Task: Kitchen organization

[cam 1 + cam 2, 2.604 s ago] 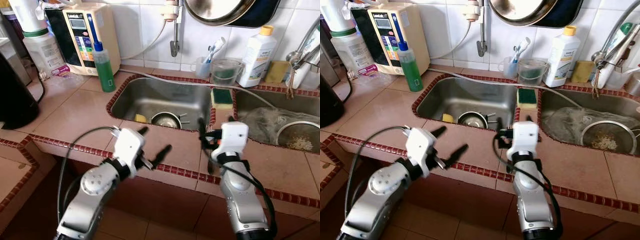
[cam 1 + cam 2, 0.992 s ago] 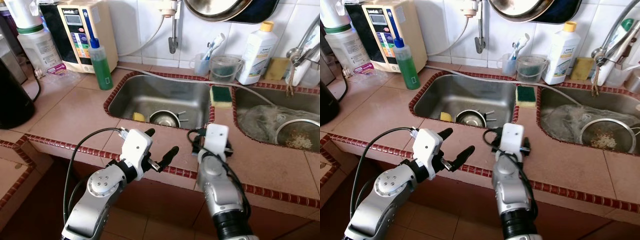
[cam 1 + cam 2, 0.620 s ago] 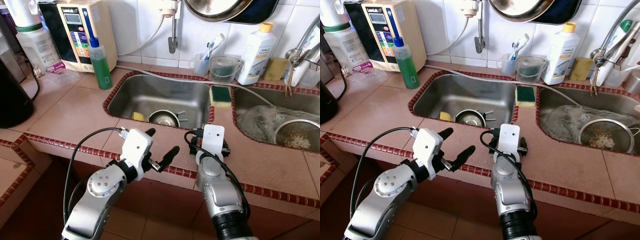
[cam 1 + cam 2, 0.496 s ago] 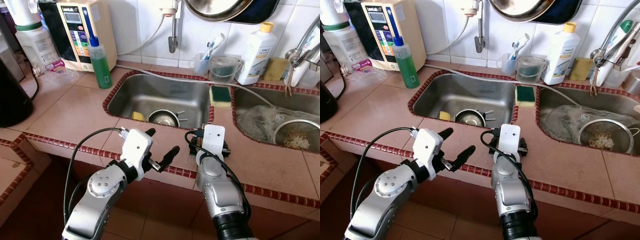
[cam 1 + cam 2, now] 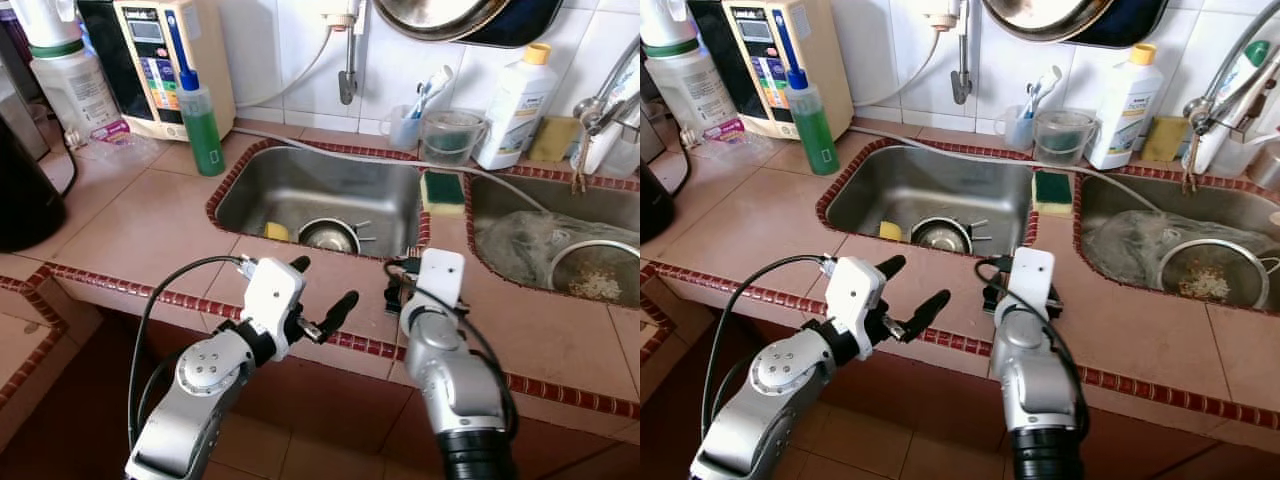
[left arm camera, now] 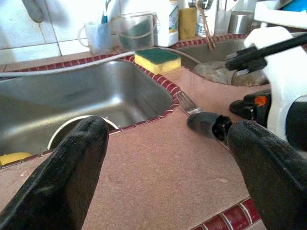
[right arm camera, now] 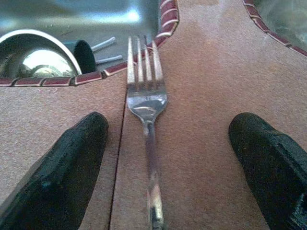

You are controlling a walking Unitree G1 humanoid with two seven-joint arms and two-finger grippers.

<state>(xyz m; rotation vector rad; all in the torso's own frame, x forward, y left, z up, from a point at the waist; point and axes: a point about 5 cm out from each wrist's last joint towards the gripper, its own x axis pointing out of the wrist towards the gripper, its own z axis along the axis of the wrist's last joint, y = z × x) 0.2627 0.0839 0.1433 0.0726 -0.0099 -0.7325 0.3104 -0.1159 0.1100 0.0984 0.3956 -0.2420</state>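
1. Right gripper [image 7: 168, 158] down low over the desk [image 5: 150, 225], jaws spread wide and empty, one finger on either side of the fork [image 7: 146, 120]; lined up this way, by the look of it, to close on the handle.
2. Fork flat on the near strip of desk, between the two sinks, tines pointing away toward the rim of the left sink [image 5: 330, 190]. Plain shiny metal, four tines, slim handle running back under the wrist.
3. Left gripper [image 5: 318, 300] held off to the left, above the desk's near edge, jaws open and empty, apparently waiting.
4. Farther off: steel bowl [image 7: 36, 57] in the left sink, yellow-green sponge [image 5: 443, 192] on the divider.
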